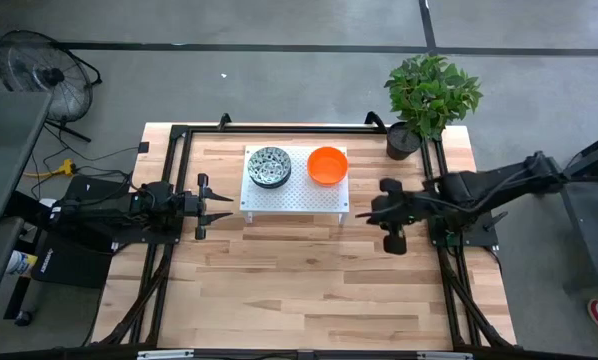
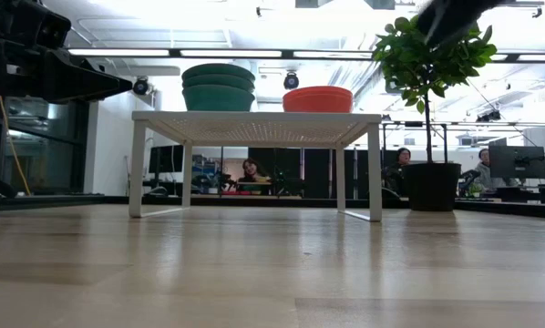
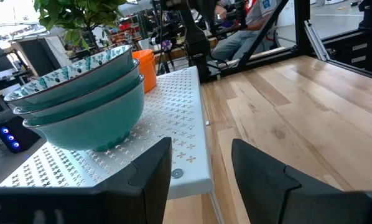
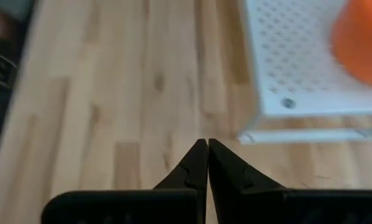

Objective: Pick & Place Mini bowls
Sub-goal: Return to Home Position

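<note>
1. My left gripper [image 1: 226, 207] hangs just off the left end of the white shelf [image 1: 294, 200], with its fingers apart and holding nothing. My right gripper [image 1: 373, 212] sits off the shelf's right end, fingers pressed together, also empty.
2. The mini bowls are all on the shelf in two stacks: the patterned stack [image 1: 269, 167] toward my left arm and the orange stack [image 1: 327, 165] toward my right.
3. The shelf's long axis runs side to side between my grippers, and each stack lies inward from its nearer gripper. Backing out means drawing each arm straight outward, away from the shelf ends.
4. I judge the placing done and only the retreat left. The bare surface [image 1: 309, 290] gives room. What I have to clear is the black frame [image 1: 279, 127] at the edges and the plant pot [image 1: 403, 140] near my right arm.
</note>
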